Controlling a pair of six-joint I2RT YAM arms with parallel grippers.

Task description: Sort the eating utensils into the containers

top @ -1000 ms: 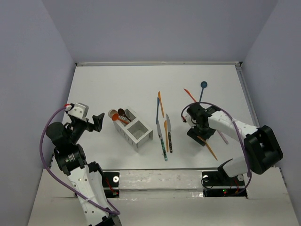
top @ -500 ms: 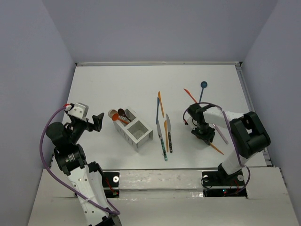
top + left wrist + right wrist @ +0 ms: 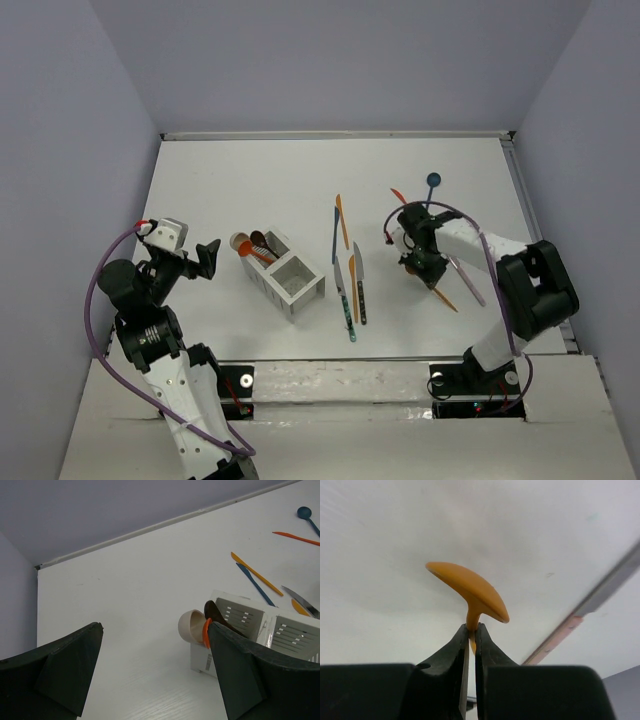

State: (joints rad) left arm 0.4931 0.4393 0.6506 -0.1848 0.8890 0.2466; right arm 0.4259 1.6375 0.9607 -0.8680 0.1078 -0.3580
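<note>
My right gripper [image 3: 424, 266] is shut on an orange spoon [image 3: 445, 298], right of the table's middle. In the right wrist view the fingertips pinch the spoon's neck [image 3: 472, 625] and its bowl [image 3: 470, 589] sticks out above them, over bare table. The white two-compartment container [image 3: 292, 278] stands left of centre; its left compartment holds beige, dark brown and orange spoons [image 3: 206, 626]. My left gripper [image 3: 206, 256] hangs open and empty to the left of the container [image 3: 252, 622]. Several knives [image 3: 352, 288] lie between the container and my right gripper.
A red-orange knife [image 3: 401, 198] and a blue spoon [image 3: 432, 182] lie behind my right gripper. A pale utensil [image 3: 466, 281] lies to its right. An orange knife [image 3: 342, 220] and a blue knife [image 3: 335, 232] lie mid-table. Walls enclose the table's back and sides.
My right gripper has shut on the orange spoon, turned, and drawn it a little toward the back of the table. The left arm has not moved.
</note>
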